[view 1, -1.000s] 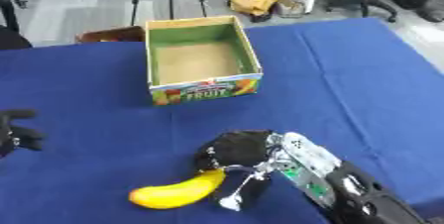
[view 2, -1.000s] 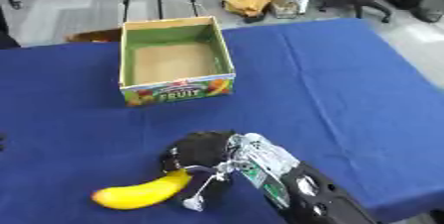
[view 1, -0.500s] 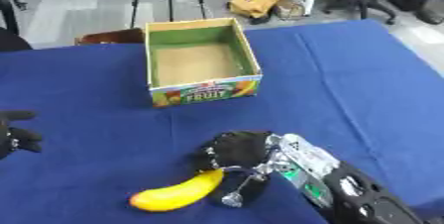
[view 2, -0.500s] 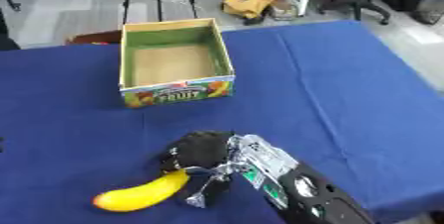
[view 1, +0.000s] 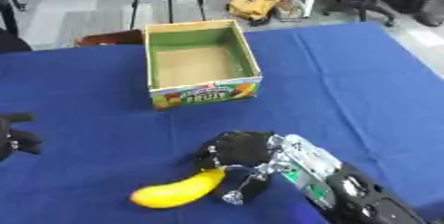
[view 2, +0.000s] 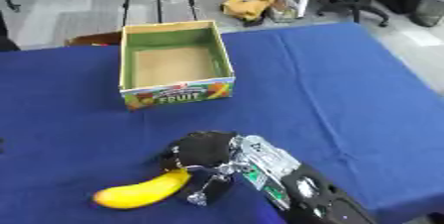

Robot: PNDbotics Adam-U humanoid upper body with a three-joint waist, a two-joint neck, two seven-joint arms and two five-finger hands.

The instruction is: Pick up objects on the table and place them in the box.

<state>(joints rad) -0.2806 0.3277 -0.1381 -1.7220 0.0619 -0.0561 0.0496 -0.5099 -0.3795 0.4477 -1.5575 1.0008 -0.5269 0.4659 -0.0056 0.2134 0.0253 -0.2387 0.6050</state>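
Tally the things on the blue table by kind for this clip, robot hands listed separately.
Banana: 1, yellow, near edge, right hand at its end.
Box: 1, green-lined, nothing inside, marked FRUIT.
Robot hands: 2, right hand over the banana, left hand at the left edge.
Total: 2 things on the table, plus 2 hands.

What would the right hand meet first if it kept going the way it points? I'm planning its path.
Probably the curved yellow banana: the black right hand points toward the robot's left, already at the banana's near end. Contact is unclear.
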